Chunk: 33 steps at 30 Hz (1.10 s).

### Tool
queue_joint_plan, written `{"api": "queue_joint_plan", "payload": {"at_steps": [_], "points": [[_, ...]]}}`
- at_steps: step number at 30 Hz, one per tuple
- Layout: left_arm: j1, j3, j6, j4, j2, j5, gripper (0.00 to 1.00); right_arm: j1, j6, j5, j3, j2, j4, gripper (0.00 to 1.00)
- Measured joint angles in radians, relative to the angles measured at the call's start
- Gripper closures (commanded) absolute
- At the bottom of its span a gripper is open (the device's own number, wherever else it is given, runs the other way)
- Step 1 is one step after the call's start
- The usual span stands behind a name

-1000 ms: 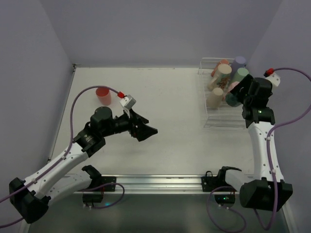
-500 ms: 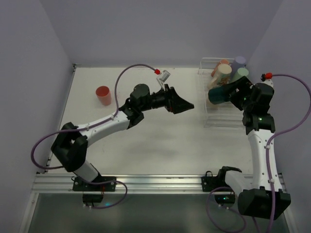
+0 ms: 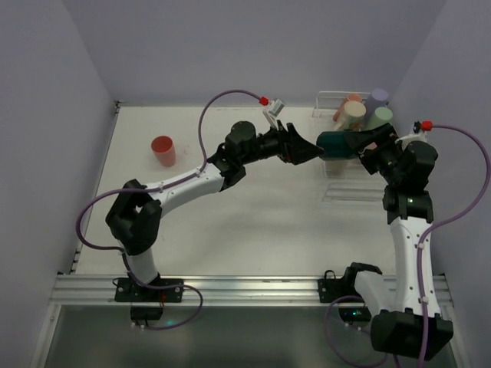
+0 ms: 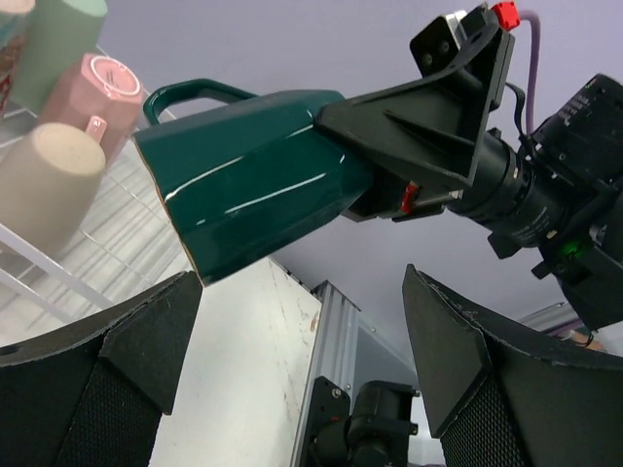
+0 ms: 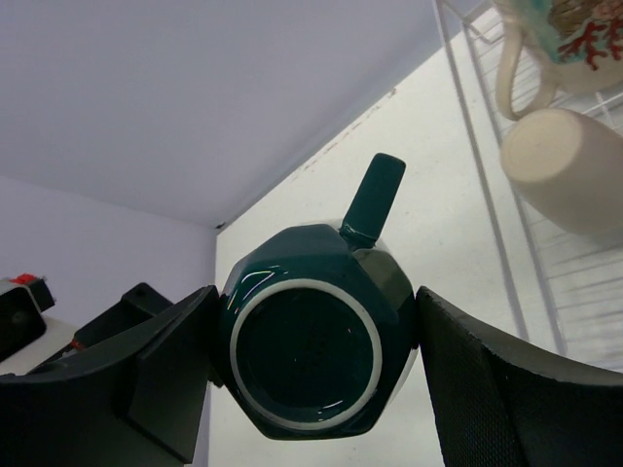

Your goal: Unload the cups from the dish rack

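Observation:
My right gripper (image 3: 351, 144) is shut on the dark green mug (image 3: 334, 144) and holds it on its side in the air, left of the dish rack (image 3: 354, 195). In the right wrist view the mug (image 5: 313, 362) sits between both fingers (image 5: 506, 389). My left gripper (image 3: 305, 148) is open, its fingertips just short of the mug's mouth. In the left wrist view the mug (image 4: 248, 199) hangs above the spread fingers (image 4: 107, 379). A red cup (image 3: 163, 149) stands on the table at far left. Tan (image 3: 353, 113), salmon (image 3: 351, 99), lavender (image 3: 379, 96) and light green (image 3: 382, 115) cups lie in the rack.
The left wrist view shows pink (image 4: 97, 86) and cream (image 4: 44, 185) cups on the rack wires (image 4: 97, 253). A patterned mug (image 5: 574, 34) and a cream cup (image 5: 565, 165) lie in the rack beside my right gripper. Walls close in the far and right sides.
My right gripper lifted the dark green mug out of the rack and carried it left. My left arm swung from the table's left middle across to the right, up to the mug.

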Motion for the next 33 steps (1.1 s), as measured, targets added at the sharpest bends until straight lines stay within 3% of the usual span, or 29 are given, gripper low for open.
{"api": "queue_joint_plan", "payload": {"at_steps": [7, 24, 33], "points": [[-0.005, 0.05, 0.005, -0.013, 0.018, -0.034, 0.09, -0.006, 0.077, -0.095, -0.047, -0.003, 0.092, 0.75], [-0.009, 0.028, 0.085, -0.106, -0.027, -0.133, 0.09, -0.013, 0.1, -0.084, -0.072, -0.07, 0.116, 0.76], [-0.009, 0.043, 0.039, -0.053, 0.008, -0.054, 0.13, -0.011, 0.127, -0.159, -0.072, -0.074, 0.147, 0.75]]}}
